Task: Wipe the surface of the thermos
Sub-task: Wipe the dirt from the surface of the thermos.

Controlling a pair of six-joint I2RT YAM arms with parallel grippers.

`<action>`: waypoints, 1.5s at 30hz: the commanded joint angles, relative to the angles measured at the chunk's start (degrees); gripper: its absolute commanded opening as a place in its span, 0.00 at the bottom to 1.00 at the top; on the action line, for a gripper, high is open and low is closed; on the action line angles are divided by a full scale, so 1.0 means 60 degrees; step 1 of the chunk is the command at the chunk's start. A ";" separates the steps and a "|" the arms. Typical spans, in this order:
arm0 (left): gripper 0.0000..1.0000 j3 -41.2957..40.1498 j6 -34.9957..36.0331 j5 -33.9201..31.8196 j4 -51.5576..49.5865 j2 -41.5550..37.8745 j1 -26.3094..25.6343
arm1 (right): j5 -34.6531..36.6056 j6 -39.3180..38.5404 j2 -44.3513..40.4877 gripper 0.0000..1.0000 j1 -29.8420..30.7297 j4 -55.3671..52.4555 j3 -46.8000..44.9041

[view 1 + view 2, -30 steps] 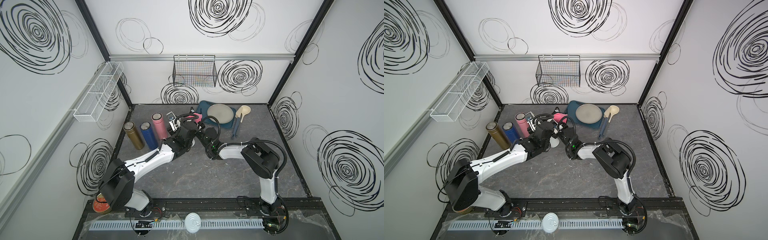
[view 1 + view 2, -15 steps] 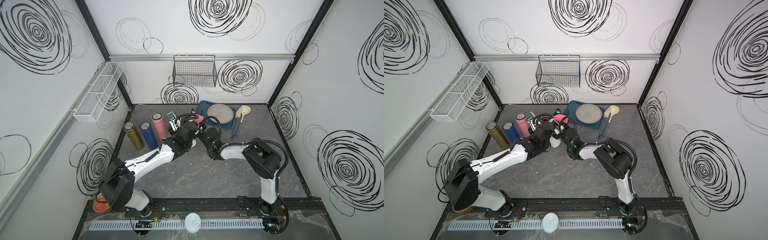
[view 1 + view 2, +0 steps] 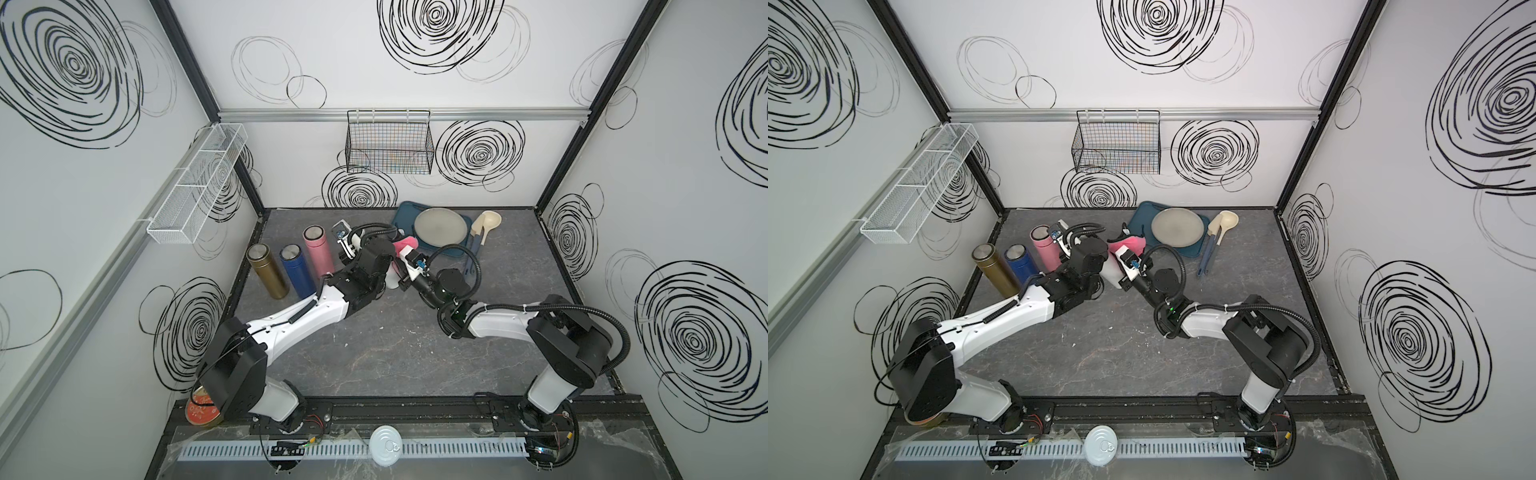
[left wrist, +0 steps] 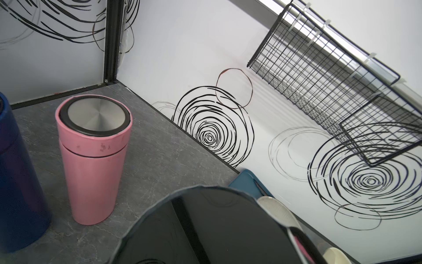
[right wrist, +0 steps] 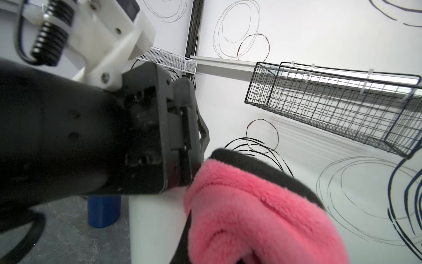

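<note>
A white thermos (image 3: pixel 392 277) (image 3: pixel 1109 271) is held up in the air over the middle of the back half of the table. My left gripper (image 3: pixel 385 266) is shut on it from the left, and one of its black fingers (image 5: pixel 189 137) lies against the white wall (image 5: pixel 155 224). The thermos's dark glossy top (image 4: pixel 217 228) fills the lower part of the left wrist view. My right gripper (image 3: pixel 402 261) is shut on a fluffy pink cloth (image 3: pixel 405 245) (image 5: pixel 251 217), whose folds hide the fingers. The cloth presses against the upper right side of the thermos.
Pink (image 3: pixel 318 255), blue (image 3: pixel 296 270) and gold (image 3: pixel 268 270) thermoses stand in a row at the left. A blue tray (image 3: pixel 405 216) with a grey plate (image 3: pixel 440 226) and a beige ladle (image 3: pixel 484 224) sits behind right. A black wire basket (image 3: pixel 388 143) hangs on the back wall.
The right arm and the pink cloth have shifted slightly to the right and nearer against the thermos. The left arm holds the thermos in the same place.
</note>
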 commanded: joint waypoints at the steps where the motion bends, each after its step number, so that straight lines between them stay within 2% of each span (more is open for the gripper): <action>1: 0.00 0.0285 -0.1010 -0.0080 -0.0057 -0.0220 0.0109 | 0.0225 0.0655 -0.0021 0.00 0.0224 0.0680 -0.0734; 4: 0.00 0.0217 -0.1080 0.0186 0.0005 -0.0319 0.0134 | 0.0199 0.0729 -0.0525 0.00 0.0367 0.0549 -0.0998; 8: 0.00 0.0546 -0.0930 0.0648 -0.0255 -0.0211 0.0121 | -0.0259 0.0658 -0.1287 0.00 0.0492 -0.0630 -0.0504; 13: 0.00 0.0653 -0.1004 0.1229 -0.0615 -0.0317 -0.0028 | -0.0534 0.1038 -0.1196 0.00 0.0198 -0.0961 -0.0190; 18: 0.00 0.0737 -0.1267 0.0933 -0.1144 -0.0459 -0.0355 | 0.0184 0.1461 -0.0648 0.00 0.0139 -0.0116 -0.1127; 22: 0.00 0.1192 -0.1365 0.0806 -0.1826 -0.0436 -0.0507 | 0.0480 0.1401 -0.0771 0.00 0.0384 0.0191 -0.1642; 27: 0.00 0.1416 -0.1314 0.0751 -0.1830 -0.0479 -0.0745 | 0.0309 0.0827 -0.0958 0.00 0.0707 -0.0621 -0.0837; 33: 0.00 0.1159 -0.1401 0.0503 -0.1428 -0.0588 -0.0797 | -0.0223 0.1082 -0.0865 0.00 0.0742 -0.1000 -0.0515; 38: 0.00 0.1023 -0.1642 0.0591 -0.1315 -0.0535 -0.0799 | 0.0548 0.1616 -0.0200 0.00 0.0853 -0.0413 -0.1342; 42: 0.00 0.1180 -0.2514 0.0442 -0.2034 -0.0489 -0.0817 | 0.1577 0.1136 0.0156 0.00 0.1441 -0.0294 -0.1418; 45: 0.00 0.1426 -0.2814 0.0668 -0.2429 -0.0451 -0.0817 | 0.1387 0.0897 0.0161 0.00 0.1625 -0.0373 -0.0975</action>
